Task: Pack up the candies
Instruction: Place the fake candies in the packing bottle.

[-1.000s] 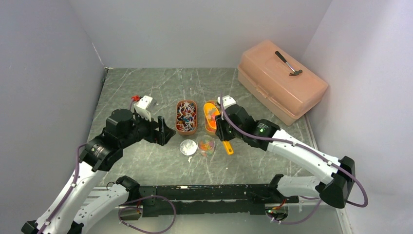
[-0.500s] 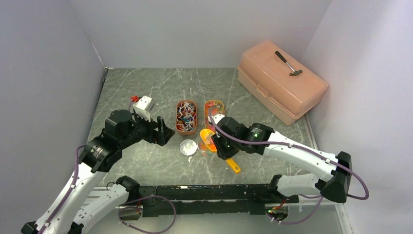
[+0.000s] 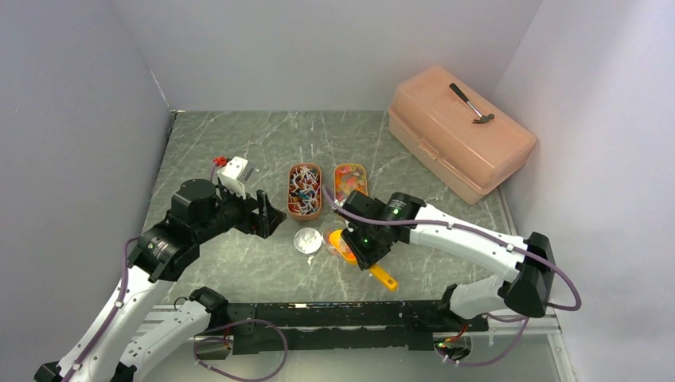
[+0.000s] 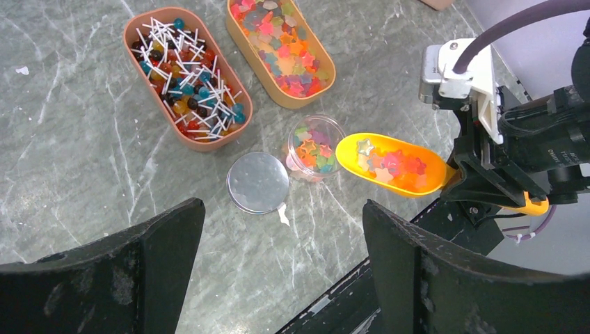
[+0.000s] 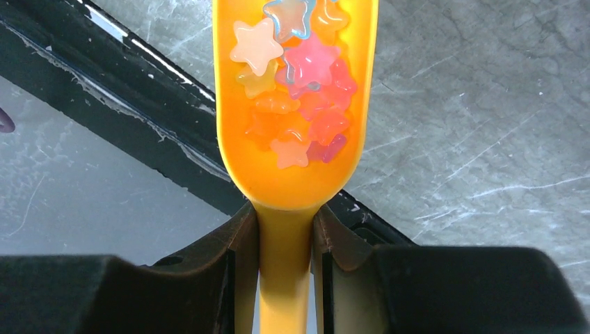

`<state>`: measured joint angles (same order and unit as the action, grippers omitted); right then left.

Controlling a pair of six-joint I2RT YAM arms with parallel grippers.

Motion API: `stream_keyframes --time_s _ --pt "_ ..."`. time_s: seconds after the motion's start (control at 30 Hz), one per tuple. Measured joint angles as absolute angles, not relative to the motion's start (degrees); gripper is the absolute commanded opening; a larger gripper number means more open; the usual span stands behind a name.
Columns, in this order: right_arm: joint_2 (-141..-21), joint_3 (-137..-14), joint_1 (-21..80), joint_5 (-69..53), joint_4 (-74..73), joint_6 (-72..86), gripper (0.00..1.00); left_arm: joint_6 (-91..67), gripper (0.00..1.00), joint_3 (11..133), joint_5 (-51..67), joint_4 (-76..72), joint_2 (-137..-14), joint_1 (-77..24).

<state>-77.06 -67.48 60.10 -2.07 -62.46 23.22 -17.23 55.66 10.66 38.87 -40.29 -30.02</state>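
Left wrist view: left tool (image 4: 278, 273) spread wide over the table (image 4: 69, 174). 2 oval trays (image 4: 198, 145): 1 of stick candies (image 4: 184, 76), 1 of star gummies (image 4: 282, 49). The right tool (image 5: 285, 224) grips 1 scoop (image 4: 350, 154), gummy-loaded, by 1 part-filled jar (image 4: 296, 164) and 1 lid (image 4: 258, 182).

Left arm (image 3: 151, 255) is bent at the elbow and angled toward table center; left gripper (image 3: 267, 213) is spread wide, pointed down-forward. Right arm (image 3: 470, 235) is stretched leftward across the front; right gripper (image 3: 366, 253) is clamped on the orange scoop (image 5: 284, 292) handle.
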Motion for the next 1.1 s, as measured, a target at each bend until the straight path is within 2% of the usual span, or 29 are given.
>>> stream_keyframes --time_s 0.6,1.1 --pt "-87.24 -75.13 58.37 -3.77 -71.53 23.62 0.00 -17.23 0.89 55.66 10.70 38.87 -38.59 -30.02" --pt "-93.47 -81.69 52.86 -11.60 -77.08 22.04 0.00 -17.23 0.89 55.66 10.83 38.89 -38.06 -30.02"
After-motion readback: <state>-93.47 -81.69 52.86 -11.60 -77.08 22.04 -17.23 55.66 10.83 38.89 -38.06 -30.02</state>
